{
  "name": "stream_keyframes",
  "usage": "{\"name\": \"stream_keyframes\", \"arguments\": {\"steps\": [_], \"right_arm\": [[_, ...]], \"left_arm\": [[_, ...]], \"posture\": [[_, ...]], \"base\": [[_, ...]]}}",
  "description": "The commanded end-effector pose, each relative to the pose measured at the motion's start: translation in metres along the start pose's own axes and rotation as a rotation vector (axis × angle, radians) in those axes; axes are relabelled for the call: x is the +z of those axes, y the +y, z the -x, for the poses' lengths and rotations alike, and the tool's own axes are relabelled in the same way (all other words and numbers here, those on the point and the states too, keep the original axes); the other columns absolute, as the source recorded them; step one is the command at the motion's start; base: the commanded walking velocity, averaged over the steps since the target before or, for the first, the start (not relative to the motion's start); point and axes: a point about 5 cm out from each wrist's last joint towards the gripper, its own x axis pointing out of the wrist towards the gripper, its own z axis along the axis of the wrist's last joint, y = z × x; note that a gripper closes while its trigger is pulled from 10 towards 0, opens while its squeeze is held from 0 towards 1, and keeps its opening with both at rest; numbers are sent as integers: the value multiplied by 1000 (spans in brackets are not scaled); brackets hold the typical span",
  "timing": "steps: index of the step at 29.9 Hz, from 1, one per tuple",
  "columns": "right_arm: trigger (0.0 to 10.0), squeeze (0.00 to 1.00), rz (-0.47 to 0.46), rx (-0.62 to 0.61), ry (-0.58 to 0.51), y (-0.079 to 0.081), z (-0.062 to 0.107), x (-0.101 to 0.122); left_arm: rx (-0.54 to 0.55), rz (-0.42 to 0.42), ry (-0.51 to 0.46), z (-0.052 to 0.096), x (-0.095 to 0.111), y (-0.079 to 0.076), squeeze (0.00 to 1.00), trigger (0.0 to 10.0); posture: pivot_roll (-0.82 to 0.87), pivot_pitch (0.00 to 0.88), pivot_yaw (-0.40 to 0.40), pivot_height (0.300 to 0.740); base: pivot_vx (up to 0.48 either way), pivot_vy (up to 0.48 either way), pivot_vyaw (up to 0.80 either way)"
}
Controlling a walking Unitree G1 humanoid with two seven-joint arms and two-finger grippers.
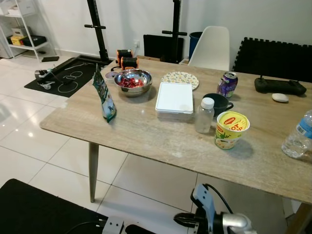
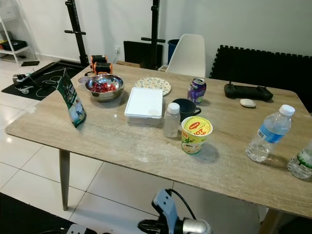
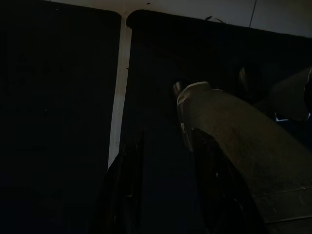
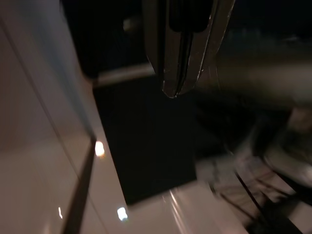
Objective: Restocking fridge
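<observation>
On the wooden table stand a green snack bag, a steel bowl of red fruit, a white lidded box, a small clear bottle, a yellow noodle cup, a purple can, a dark mug and two water bottles. Both arms hang low in front of the table. My right arm shows at the bottom edge, and my right gripper is shut on nothing, over the floor. The left wrist view is very dark.
A patterned plate, a black controller and a white mouse lie at the table's far side. A white chair stands behind it. Black mats, a stand and a shelf are on the white tiled floor.
</observation>
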Motion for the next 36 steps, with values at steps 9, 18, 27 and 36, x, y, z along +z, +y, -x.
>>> {"name": "stream_keyframes", "arguments": {"steps": [9,18,27,36], "right_arm": [[10000,1000,97,-191,-472,-36,9,108],[10000,1000,232,-350,-606,-50,33,168],[10000,1000,372,-373,-631,-46,61,205],[10000,1000,531,-199,-467,-18,83,212]], "left_arm": [[-17,-3,54,1,-13,-5,0,10000],[-21,-5,56,1,-14,-6,0,10000],[-23,-3,55,0,-14,-7,0,10000],[-25,-3,59,1,-15,-8,0,10000]], "posture": [[-44,0,-26,740],[-44,0,-28,740],[-42,0,-32,740],[-42,0,-35,740]], "base": [[0,0,0],[0,0,0],[0,0,0],[0,0,0]]}}
